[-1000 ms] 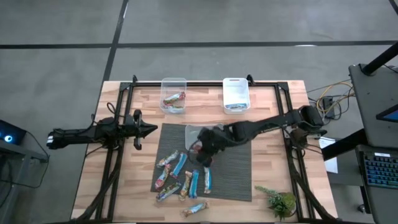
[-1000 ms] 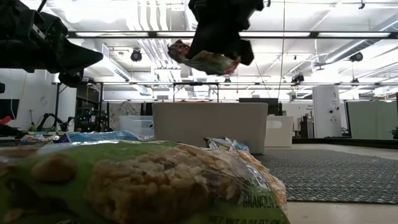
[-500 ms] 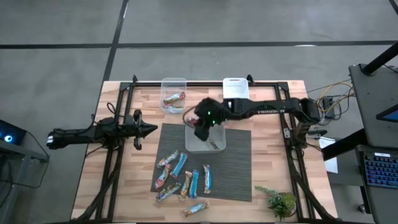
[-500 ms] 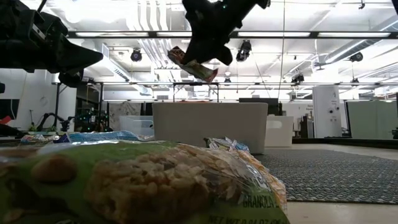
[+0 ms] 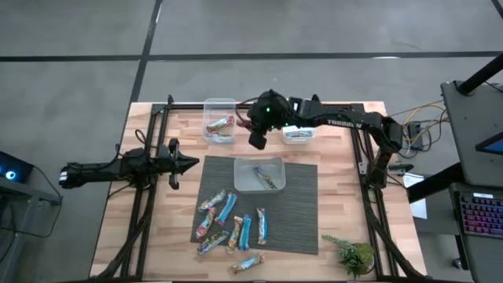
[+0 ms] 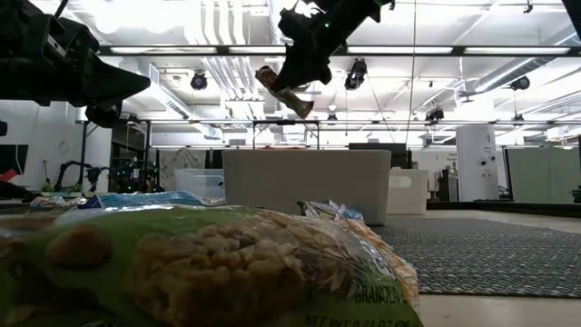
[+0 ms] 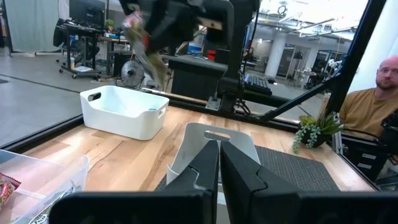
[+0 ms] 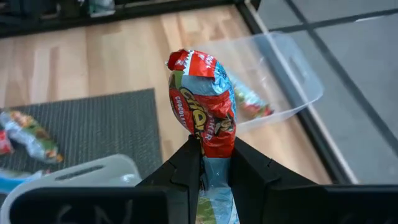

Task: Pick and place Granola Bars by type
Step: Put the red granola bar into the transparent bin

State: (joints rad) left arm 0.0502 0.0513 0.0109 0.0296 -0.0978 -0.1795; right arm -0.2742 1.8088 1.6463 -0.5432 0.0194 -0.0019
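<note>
Since a second ago the right pincer (image 5: 256,135) has swung off the mat (image 5: 299,208) toward the back of the table (image 5: 346,169), clamped on a red bar (image 8: 202,121). It's now airborne beside the clear tub (image 5: 219,119) holding similar bars, so a drop there looks next. Left pincer (image 5: 187,163) waits, fingers together, at the mat's left edge.

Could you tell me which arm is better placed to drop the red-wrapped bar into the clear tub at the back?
The right. Its gripper is shut on the red-wrapped bar, raised beside the clear tub. The left gripper sits shut and empty at the mat's left edge.
</note>
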